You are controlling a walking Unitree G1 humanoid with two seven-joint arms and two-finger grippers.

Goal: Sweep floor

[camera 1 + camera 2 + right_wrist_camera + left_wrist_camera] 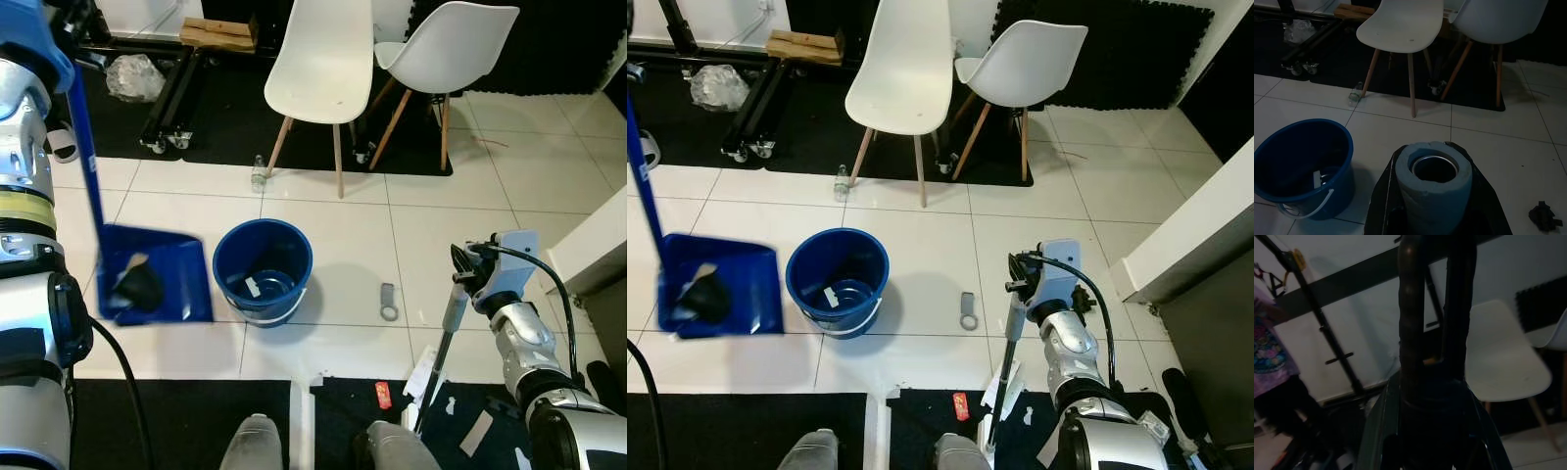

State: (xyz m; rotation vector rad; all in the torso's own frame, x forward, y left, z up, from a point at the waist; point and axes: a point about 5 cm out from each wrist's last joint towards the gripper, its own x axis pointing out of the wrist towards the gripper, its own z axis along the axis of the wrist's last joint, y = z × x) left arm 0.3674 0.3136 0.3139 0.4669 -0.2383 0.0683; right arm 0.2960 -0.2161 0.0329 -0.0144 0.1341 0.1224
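While left hand (1432, 333) lifts dustpan (157, 279), right hand (468, 274) grips broom (446, 343).

White glossy floor tiles (441, 225) run up to a black mat (235, 117) at the far edge, where two white chairs (323, 59) stand on wooden legs. A white wall (1376, 318) rises behind. Another dark mat (176, 421) borders the near edge.
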